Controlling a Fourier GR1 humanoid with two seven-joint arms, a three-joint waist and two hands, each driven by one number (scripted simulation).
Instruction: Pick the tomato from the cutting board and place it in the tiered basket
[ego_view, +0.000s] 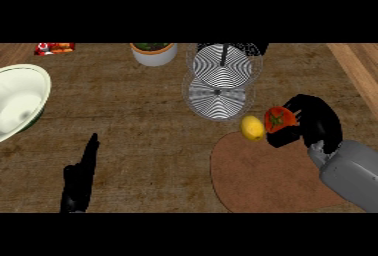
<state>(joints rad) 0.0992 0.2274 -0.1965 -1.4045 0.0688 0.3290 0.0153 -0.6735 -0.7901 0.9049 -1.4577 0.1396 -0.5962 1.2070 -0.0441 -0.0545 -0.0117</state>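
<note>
- Curling the right hand (316, 125) round the tomato (279, 119), black fingers behind and thumb under it, gripping the fruit.
- Holding the tomato over the upper edge of the cutting board (273, 177), green stalk star facing up, red skin smooth and glossy.
- Lying just beside the tomato, toward the left: a small oval lemon (252, 128), at the board's top rim.
- Spreading flat and rounded, matte reddish-brown, the board reaching toward the lower right.
- Standing just above lemon and tomato: the tiered basket (221, 82), two round wire trays showing fine ringed mesh.
- Resting the left hand (80, 180) near the lower left, fingers straight, pointing up, holding nothing.
- Leaving bare wood-grain counter (140, 130) between the two hands.
- Sitting at the edges: a pale bowl (18, 100) at far left, a white pot (153, 53) at the top.
</note>
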